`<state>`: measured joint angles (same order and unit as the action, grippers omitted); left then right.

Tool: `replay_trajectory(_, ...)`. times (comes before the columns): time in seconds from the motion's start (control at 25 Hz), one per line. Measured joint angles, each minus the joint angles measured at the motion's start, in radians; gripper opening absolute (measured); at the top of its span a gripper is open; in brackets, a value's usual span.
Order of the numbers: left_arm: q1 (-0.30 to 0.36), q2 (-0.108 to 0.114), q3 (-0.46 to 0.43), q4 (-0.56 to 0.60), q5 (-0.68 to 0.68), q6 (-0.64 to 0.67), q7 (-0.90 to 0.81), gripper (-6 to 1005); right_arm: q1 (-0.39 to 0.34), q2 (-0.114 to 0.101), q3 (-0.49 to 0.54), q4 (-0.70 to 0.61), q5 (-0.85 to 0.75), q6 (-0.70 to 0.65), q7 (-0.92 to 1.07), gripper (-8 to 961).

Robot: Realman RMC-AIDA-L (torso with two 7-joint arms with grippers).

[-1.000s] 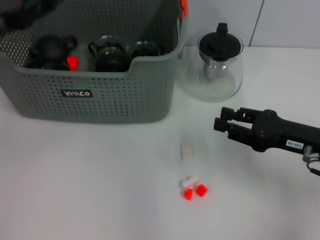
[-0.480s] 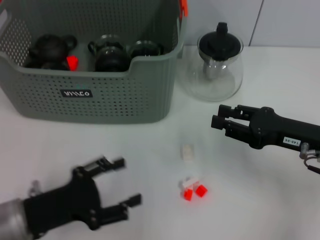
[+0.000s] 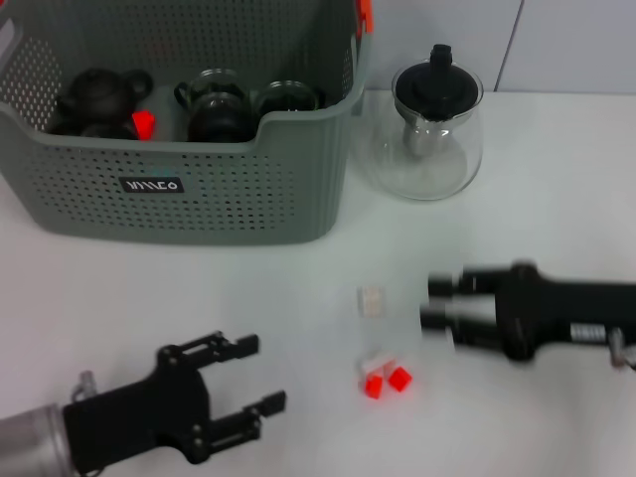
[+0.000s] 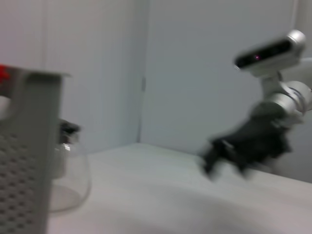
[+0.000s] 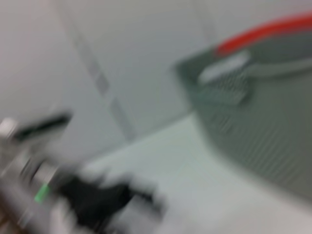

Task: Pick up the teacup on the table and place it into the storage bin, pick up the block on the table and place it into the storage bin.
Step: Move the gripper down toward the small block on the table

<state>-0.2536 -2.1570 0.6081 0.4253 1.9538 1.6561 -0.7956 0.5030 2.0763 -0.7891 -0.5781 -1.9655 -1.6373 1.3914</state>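
Storage bin (image 3: 199,189), grey-green and perforated, sits at the far left of the white table (image 3: 556,179) with dark teapots inside and an orange clip on its rim; a clear glass teapot (image 3: 433,134) with a black lid stands just right of it; the right gripper (image 3: 437,304) reaches in from the right, fingers spread apart and empty, near a pale block (image 3: 370,300); the left gripper (image 3: 260,376) lies at the near left, fingers wide apart, holding nothing; small red and white blocks (image 3: 384,375) lie between the two grippers.
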Motion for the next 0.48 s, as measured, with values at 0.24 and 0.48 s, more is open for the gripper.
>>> replay_trajectory(0.24,0.035,0.006,-0.109,0.037,0.004,0.058,0.0,677,0.067,-0.002,-0.078,-0.371,-0.311,-0.191,0.383,586)
replay_trajectory(0.48,0.058,0.01,-0.162,0.048,0.004,0.077,0.001,674,0.219,0.011,-0.206,-0.614,-0.461,-0.28,0.637,587)
